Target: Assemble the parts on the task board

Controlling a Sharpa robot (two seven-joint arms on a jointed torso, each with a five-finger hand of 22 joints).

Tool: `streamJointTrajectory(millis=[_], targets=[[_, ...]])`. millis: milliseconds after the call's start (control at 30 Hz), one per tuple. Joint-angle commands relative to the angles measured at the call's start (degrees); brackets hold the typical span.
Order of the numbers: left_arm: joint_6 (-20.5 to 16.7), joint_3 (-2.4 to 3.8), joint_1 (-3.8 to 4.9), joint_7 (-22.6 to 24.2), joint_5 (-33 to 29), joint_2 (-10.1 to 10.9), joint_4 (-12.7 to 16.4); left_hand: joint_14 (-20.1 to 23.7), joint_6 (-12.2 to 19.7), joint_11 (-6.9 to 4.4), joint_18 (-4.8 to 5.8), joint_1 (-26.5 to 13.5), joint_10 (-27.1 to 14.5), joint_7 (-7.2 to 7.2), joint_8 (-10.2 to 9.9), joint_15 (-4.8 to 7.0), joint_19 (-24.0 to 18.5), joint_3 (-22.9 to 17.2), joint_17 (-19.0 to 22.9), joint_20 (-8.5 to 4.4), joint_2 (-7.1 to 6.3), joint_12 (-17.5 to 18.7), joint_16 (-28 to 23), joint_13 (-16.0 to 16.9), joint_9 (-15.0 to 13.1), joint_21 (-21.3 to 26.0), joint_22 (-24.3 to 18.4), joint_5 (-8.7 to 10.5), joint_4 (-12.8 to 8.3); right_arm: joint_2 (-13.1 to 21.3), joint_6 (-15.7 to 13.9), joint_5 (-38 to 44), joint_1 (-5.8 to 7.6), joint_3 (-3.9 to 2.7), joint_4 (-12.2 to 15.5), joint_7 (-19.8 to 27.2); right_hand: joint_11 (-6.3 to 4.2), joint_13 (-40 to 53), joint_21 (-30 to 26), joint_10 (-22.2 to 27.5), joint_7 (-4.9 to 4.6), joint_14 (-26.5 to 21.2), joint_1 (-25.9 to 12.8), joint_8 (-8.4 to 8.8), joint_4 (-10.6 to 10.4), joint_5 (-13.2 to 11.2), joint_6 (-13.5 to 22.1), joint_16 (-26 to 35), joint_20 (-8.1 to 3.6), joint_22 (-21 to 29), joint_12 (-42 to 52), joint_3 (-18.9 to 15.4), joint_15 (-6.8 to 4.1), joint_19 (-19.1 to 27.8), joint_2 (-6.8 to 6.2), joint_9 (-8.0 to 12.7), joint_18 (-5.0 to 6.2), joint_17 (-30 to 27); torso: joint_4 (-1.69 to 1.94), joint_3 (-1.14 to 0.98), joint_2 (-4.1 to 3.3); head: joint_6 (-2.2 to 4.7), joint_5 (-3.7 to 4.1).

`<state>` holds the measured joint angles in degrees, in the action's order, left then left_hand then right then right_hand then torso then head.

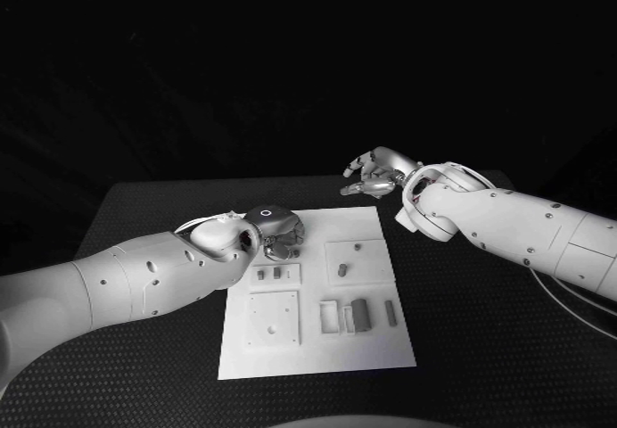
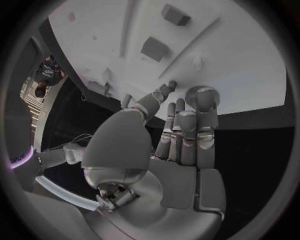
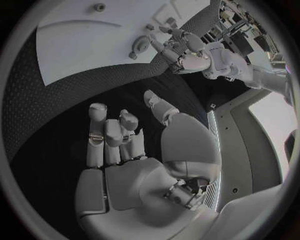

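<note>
The white task board (image 1: 315,352) lies in the middle of the black table. Several small grey parts are on it, among them an upright block (image 1: 343,267) and flat bars (image 1: 360,312) near the right side. My left hand (image 1: 276,234) hovers over the board's far left corner. In the left wrist view its fingers (image 2: 187,125) are partly curled toward the board (image 2: 250,65), and I see nothing in them. My right hand (image 1: 374,174) hangs past the board's far right corner with its fingers (image 3: 106,135) spread and nothing in them.
The black textured mat (image 1: 489,357) surrounds the board on all sides. A square recessed plate (image 1: 274,318) occupies the board's near left part. Two blocks (image 2: 175,14) and a small peg (image 2: 197,61) stand on the board ahead of my left hand.
</note>
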<state>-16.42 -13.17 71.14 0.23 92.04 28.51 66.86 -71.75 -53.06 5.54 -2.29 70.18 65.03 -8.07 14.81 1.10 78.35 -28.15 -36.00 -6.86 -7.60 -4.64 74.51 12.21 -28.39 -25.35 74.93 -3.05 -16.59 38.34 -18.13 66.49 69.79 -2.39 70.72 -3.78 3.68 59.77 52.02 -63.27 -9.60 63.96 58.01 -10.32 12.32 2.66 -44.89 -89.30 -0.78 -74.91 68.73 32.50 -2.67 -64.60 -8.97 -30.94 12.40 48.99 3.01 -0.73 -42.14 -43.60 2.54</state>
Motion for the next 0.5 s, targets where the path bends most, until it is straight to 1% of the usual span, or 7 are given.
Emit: streamJointTrajectory(millis=[33, 67, 267, 367, 500], targets=[[2.1, 0.03, -0.11, -0.2, 1.3, -0.2, -0.2, -0.4, -0.6, -0.16, -7.48, 0.0, 1.3, -0.14, 0.2, 0.07, 0.3, -0.4, 0.2, 0.12, 0.58, -0.1, 0.1, 0.0, 0.1, -0.2, 0.2, -0.28, 0.0, 0.0, 0.4, 0.1, -0.02, -0.03, 0.1, 0.5, -0.06, -0.1, -0.3, 0.5, -0.57, -0.3, 0.2, -0.3, 0.0, 0.2, 0.0, 0.2, -0.28, -0.9, 0.4, -0.4, 0.11, 0.0, 0.53, 0.1, 2.6, -0.1, 0.03, 0.01, 0.07, -0.05, -0.1], [2.1, 0.03, -0.16, -0.1, 1.3, -0.4, -0.3, -0.3, -0.6, -0.2, -7.48, 0.0, 1.4, -0.15, 0.2, 0.11, 0.3, -0.5, 0.2, 0.1, 0.61, -0.1, 0.1, 0.0, 0.1, -0.2, 0.2, -0.29, 0.0, 0.0, 0.4, 0.1, -0.02, -0.03, 0.1, 0.5, -0.06, -0.1, -0.3, 0.5, -0.57, -0.3, 0.2, -0.3, 0.0, 0.2, 0.0, 0.2, -0.28, -0.9, 0.4, -0.4, 0.11, 0.0, 0.53, 0.1, 2.6, -0.1, 0.04, 0.02, 0.08, -0.12, 0.02], [2.3, 0.03, -0.65, 0.1, 1.5, -1.1, -1.0, -0.4, -0.7, -0.19, -7.47, 0.1, 1.3, -0.1, 0.2, 0.11, 0.3, -0.7, 0.3, 0.05, 0.81, 0.2, 0.1, -0.1, 0.2, -0.2, 0.3, -0.3, 0.0, 0.0, 0.4, 0.1, -0.02, -0.03, 0.2, 0.5, -0.06, -0.1, -0.3, 0.5, -0.58, -0.3, 0.2, -0.3, 0.0, 0.2, 0.0, 0.1, -0.28, -0.9, 0.4, -0.4, 0.11, 0.0, 0.53, 0.1, 2.6, -0.1, 0.07, 0.03, 0.07, -0.19, 0.05], [2.6, 0.03, -0.88, 0.2, 1.7, -1.4, -1.5, -0.4, -0.8, -0.23, -7.47, 0.2, 1.5, -0.12, 0.3, 0.14, 0.3, -0.9, 0.3, 0.03, 1.0, 0.2, 0.2, -0.2, 0.2, -0.2, 0.4, -0.29, 0.0, 0.0, 0.4, 0.1, -0.02, -0.03, 0.5, 0.5, -0.06, -0.1, -0.3, 0.5, -0.58, -0.3, 0.2, -0.3, 0.0, 0.2, 0.0, 0.1, -0.28, -0.9, 0.4, -0.4, 0.11, 0.0, 0.54, 0.1, 2.6, -0.1, 0.02, 0.04, 0.05, -0.22, 0.1], [2.3, 0.04, -1.1, 0.3, 1.7, -1.5, -1.7, -0.5, -1.1, -0.31, -7.45, 0.2, 1.9, -0.14, 0.5, 0.21, 0.3, -1.1, 0.4, -0.02, 1.22, 0.2, 0.2, -0.2, 0.3, -0.2, 0.6, -0.3, 0.0, 0.1, 0.4, 0.1, -0.02, -0.03, 0.7, 0.4, -0.06, -0.1, -0.3, 0.5, -0.58, -0.3, 0.2, -0.3, 0.0, 0.2, 0.0, 0.1, -0.28, -0.9, 0.4, -0.4, 0.11, 0.0, 0.54, 0.1, 2.6, -0.1, -0.02, -0.02, 0.01, -0.25, 0.05]])
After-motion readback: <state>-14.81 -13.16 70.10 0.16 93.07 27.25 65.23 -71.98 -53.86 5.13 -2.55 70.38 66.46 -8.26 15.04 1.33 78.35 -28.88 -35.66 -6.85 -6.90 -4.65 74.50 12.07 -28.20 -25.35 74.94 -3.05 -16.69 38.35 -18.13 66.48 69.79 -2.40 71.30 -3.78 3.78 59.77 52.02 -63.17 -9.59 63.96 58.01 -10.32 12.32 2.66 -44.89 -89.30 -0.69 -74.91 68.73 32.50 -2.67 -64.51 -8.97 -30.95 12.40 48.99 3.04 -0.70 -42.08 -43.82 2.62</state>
